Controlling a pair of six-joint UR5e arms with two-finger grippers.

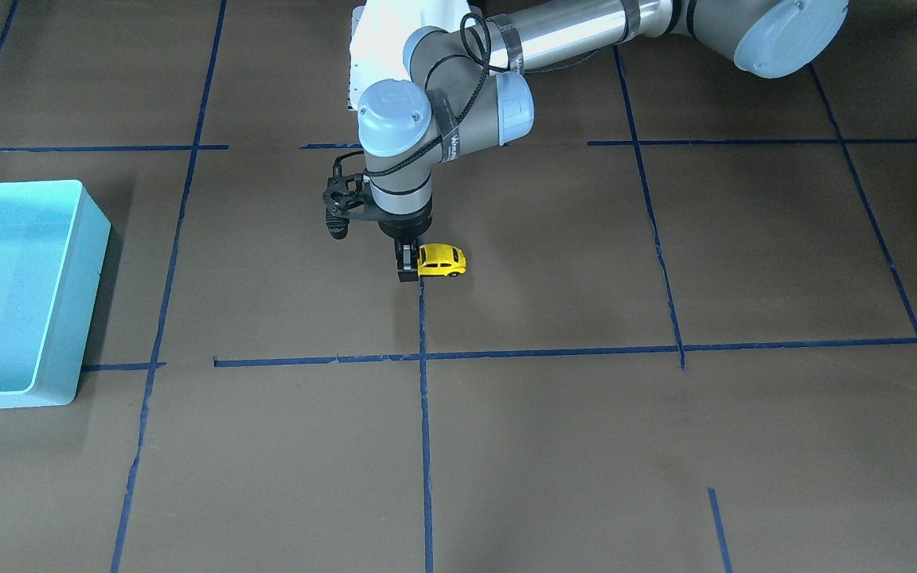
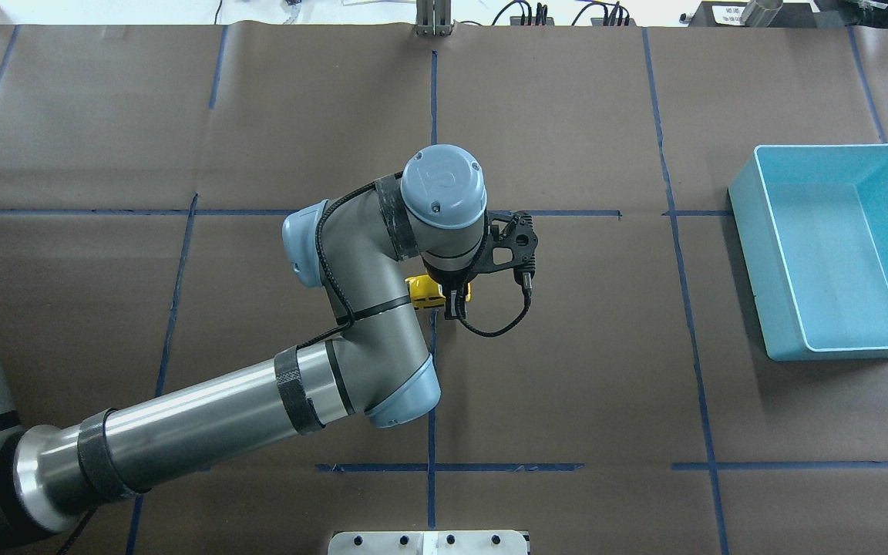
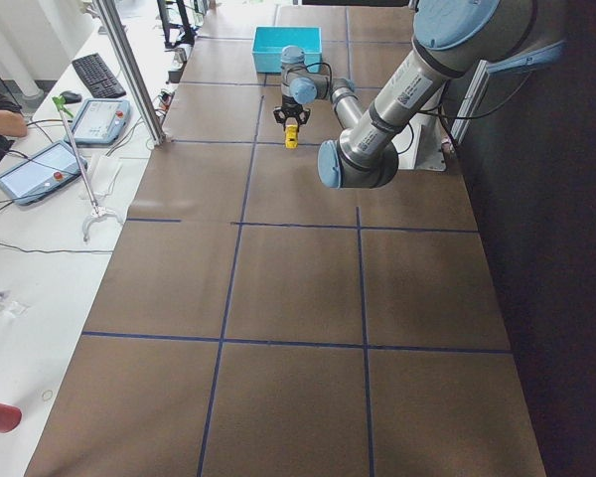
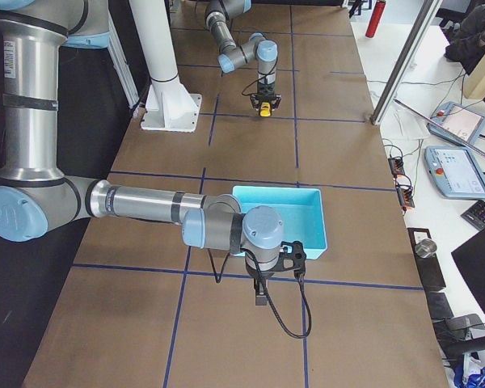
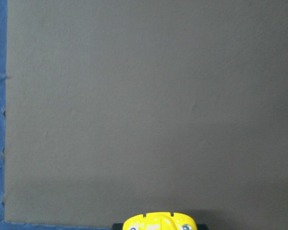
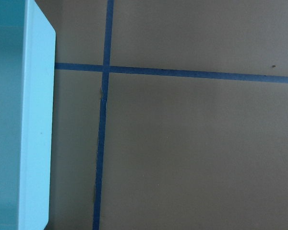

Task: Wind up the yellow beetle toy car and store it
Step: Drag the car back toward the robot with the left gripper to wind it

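Note:
The yellow beetle toy car sits low at the table surface near the middle of the table. My left gripper points straight down and is shut on one end of it. The car also shows in the overhead view under the left wrist, and at the bottom edge of the left wrist view between the dark fingers. My right gripper hangs well above the table beside the blue bin. It shows only in the exterior right view, so I cannot tell whether it is open or shut.
The light blue open bin stands at the table's right side and looks empty; it also shows in the front-facing view and the right wrist view. Blue tape lines cross the brown table cover. The left arm's elbow hangs off to the side of the table's middle.

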